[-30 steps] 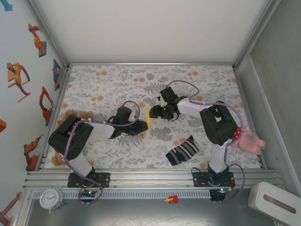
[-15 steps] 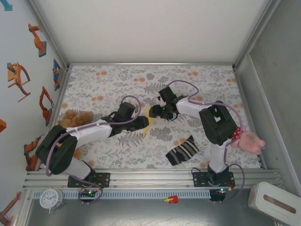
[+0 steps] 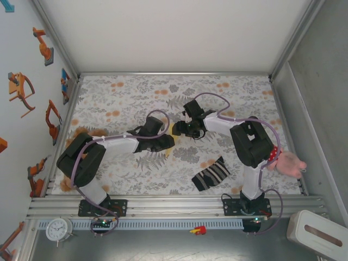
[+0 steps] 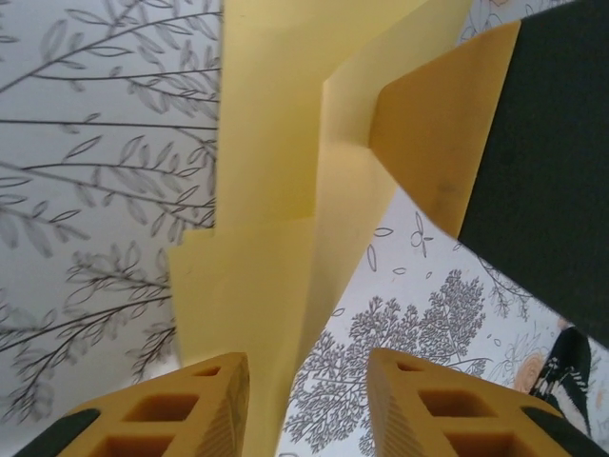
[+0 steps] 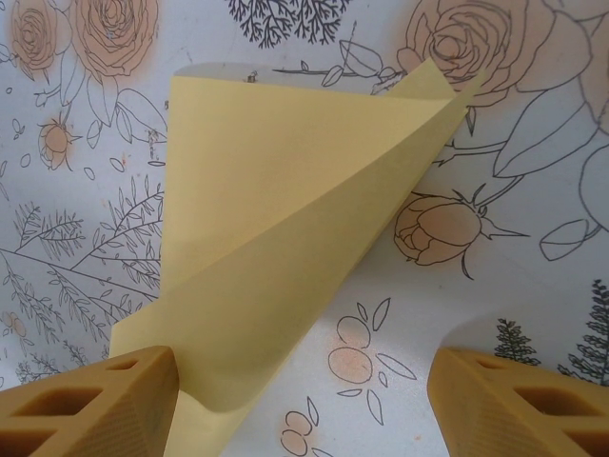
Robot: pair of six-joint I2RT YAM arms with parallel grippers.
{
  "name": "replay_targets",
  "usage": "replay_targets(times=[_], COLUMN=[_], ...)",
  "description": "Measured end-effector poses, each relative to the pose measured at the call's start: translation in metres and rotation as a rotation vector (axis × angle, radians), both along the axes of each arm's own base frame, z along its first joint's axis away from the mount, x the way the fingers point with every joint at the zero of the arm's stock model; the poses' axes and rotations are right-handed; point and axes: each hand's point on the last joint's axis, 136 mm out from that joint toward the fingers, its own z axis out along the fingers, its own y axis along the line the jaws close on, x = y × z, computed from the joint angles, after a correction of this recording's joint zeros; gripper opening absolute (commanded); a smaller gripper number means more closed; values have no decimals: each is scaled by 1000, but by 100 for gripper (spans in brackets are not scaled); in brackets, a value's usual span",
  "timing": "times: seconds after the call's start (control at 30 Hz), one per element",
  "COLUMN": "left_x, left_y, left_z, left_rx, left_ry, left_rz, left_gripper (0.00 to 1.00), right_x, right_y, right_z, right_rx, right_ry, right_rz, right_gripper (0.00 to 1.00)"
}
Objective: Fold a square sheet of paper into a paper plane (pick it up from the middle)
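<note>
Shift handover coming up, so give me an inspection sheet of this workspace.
Surface: floral-print tablecloth, flat.
Job's things: pale-yellow paper sheet, partly folded, between both arms.
Clutter: black-and-white striped sock; pink plush toy at the right edge.
End effectors: left end effector open, paper beside one finger; right end effector open, one finger at the paper.
Cables: purple cables looped along the arms.
Surroundings: white alarm clock in front of the rail.

No text, label, brand or number can be read.

A striped sock (image 3: 211,174) lies on the floral cloth (image 3: 109,98), a pink plush (image 3: 288,163) at its right edge.
</note>
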Motion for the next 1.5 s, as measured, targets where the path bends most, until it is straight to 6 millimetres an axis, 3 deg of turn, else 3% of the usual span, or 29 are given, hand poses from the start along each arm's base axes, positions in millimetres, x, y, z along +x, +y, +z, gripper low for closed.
replay_targets(times=[0.6,1.03,1.3,1.5], left_x=[7,6,3,0], left_y=[-7,-7,-4,-1], left_z=[-20,-21,-20,-19], left_rx=[-41,-47,-82,-134], left_ry=[70,59,42,56], left_rz=[-33,-79,-140,-163], left_gripper=[27,13,8,5], right_x=[0,-3,3,2], right_y=[0,-2,-28,-22], right_z=[0,7,35,44], right_rx=[3,11,58,156], right_ry=[2,-25,-113,-137], right_rz=[1,34,59,146], right_gripper=[71,72,71,66])
